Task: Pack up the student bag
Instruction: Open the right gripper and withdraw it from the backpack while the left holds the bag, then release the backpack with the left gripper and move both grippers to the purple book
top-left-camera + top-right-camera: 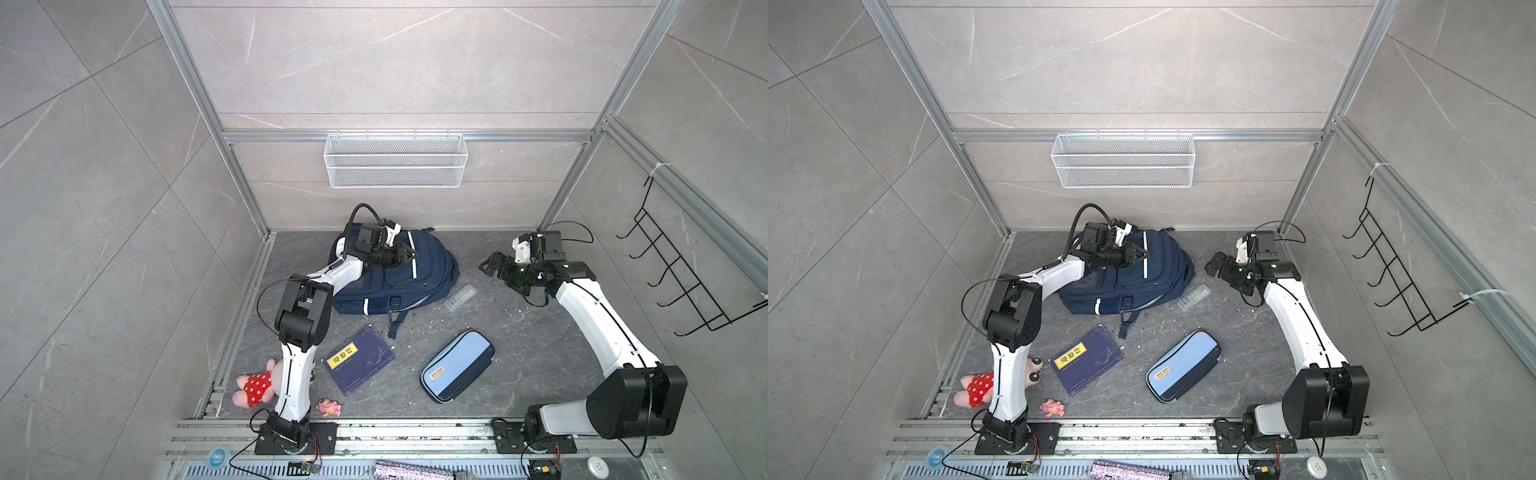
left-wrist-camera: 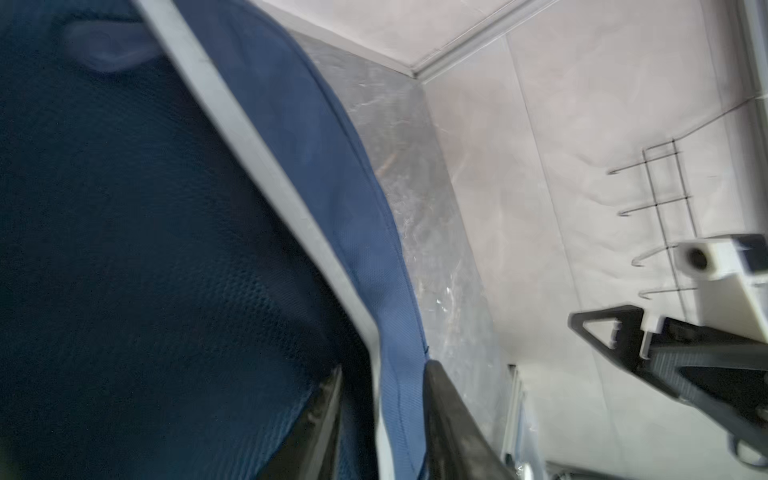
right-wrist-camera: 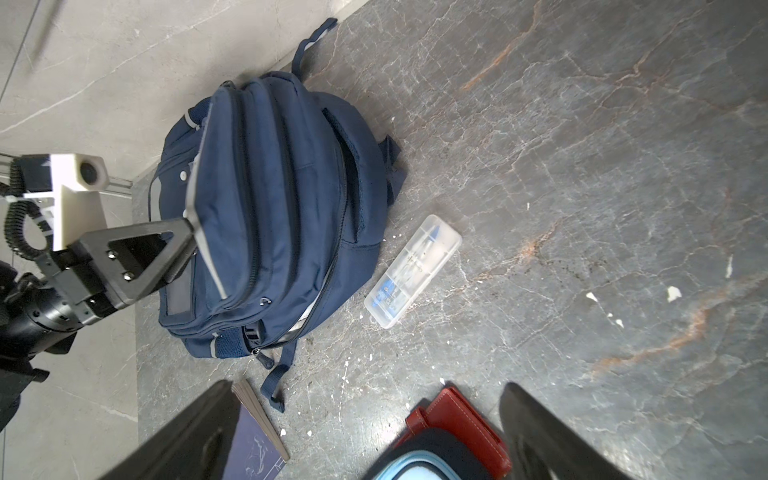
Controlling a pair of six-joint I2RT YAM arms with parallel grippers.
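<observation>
Big navy-blue fabric backpack (image 1: pixel 432 270) with white reflective stripes is lying flat at the far end of the grey stone floor (image 1: pixel 519 345), long axis running left to right. Left gripper (image 1: pixel 413 254) is sitting right on it, jaws narrow around a stripe fold (image 2: pixel 249 137), can't tell if it's pinching. Right gripper (image 1: pixel 489 262) is hovering wide open and empty off to the bag's right, so left's nearer.

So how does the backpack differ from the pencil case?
The backpack is larger than the pencil case. The backpack is navy with white stripes; the pencil case is light blue with navy edges. The backpack lies at the back, the pencil case nearer the front. Both are blue fabric.
</observation>
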